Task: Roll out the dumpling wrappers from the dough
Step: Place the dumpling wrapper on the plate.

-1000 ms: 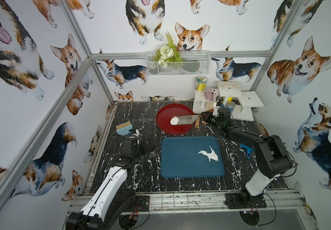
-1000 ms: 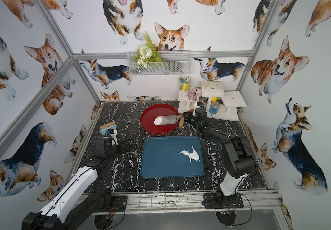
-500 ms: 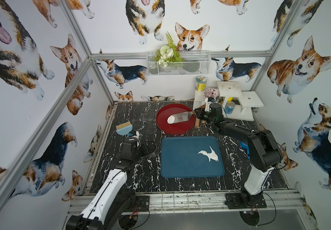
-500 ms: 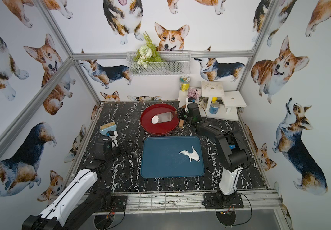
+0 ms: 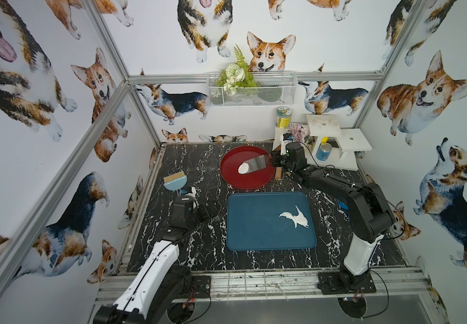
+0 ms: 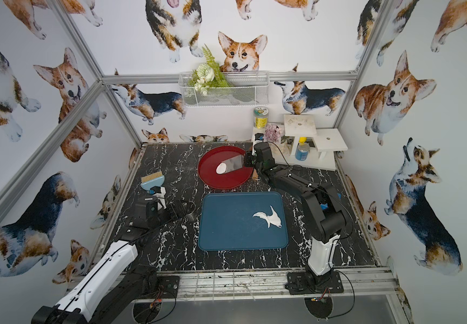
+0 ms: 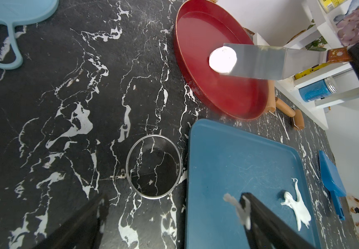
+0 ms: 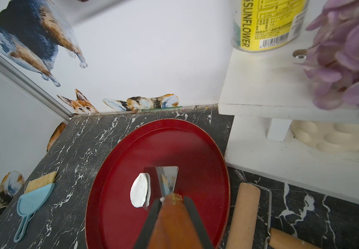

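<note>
One round white dumpling wrapper (image 5: 243, 168) (image 6: 221, 168) (image 7: 222, 59) (image 8: 139, 190) sits at the tip of a steel spatula blade (image 5: 258, 163) (image 7: 260, 62), partly overhanging it above the red plate (image 5: 252, 181) (image 6: 226, 181) (image 8: 120, 215). I cannot tell if it touches the plate. My right gripper (image 5: 276, 161) (image 6: 247, 161) (image 8: 172, 200) is shut on the spatula's wooden handle. The ragged dough (image 5: 297, 218) (image 6: 271, 219) (image 7: 297, 207) lies on the blue tray (image 5: 254, 224) (image 7: 239, 161). My left gripper (image 6: 183, 209) (image 7: 173, 200) is open beside the tray, holding nothing.
A steel ring cutter (image 7: 153, 166) stands on the marble by the tray's left edge. A wooden rolling pin (image 8: 243, 215) (image 7: 286, 112) lies right of the plate. A light blue brush (image 5: 174, 181) is at the left, a blue scraper (image 7: 331, 185) right of the tray, and a white shelf (image 5: 325, 140) stands at the back right.
My right gripper has moved left toward the plate with the spatula. The wrapper stays over the plate's middle. The left arm has hardly moved.
</note>
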`<state>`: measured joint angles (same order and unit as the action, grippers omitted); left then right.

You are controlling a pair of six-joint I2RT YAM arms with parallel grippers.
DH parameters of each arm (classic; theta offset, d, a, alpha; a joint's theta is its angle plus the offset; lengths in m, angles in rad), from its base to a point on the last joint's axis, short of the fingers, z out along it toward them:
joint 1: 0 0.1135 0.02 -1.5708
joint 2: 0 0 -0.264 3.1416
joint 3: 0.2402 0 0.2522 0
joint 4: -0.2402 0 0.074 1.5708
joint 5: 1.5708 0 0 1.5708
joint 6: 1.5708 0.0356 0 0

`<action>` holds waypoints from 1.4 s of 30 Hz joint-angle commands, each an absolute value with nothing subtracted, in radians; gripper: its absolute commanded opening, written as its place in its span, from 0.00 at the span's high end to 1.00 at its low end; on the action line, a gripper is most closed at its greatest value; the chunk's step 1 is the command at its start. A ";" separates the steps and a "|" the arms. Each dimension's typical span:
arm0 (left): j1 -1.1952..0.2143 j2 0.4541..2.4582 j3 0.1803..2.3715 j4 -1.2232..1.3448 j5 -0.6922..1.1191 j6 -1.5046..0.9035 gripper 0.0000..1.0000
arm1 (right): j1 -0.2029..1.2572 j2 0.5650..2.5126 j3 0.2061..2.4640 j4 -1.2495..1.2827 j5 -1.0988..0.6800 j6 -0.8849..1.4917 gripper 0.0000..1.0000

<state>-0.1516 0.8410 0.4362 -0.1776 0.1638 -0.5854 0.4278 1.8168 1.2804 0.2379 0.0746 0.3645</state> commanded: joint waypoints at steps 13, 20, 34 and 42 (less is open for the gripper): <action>-0.150 0.817 0.417 -0.164 0.171 -0.594 0.00 | 0.462 1.779 1.308 0.188 0.234 0.189 1.00; -0.150 0.818 0.415 -0.162 0.172 -0.595 0.00 | 0.502 1.781 1.331 0.164 0.313 0.079 1.00; -0.150 0.818 0.414 -0.158 0.178 -0.601 0.00 | 0.613 1.823 1.372 0.169 0.505 -0.179 1.00; -0.150 0.829 0.414 -0.148 0.183 -0.603 0.00 | 0.659 1.835 1.383 0.204 0.606 -0.303 1.00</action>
<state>-0.1513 0.8249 0.4156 -0.1741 0.1726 -0.6029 0.6483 1.8301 1.3731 0.1913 0.5316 -0.2260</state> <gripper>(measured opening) 0.998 0.188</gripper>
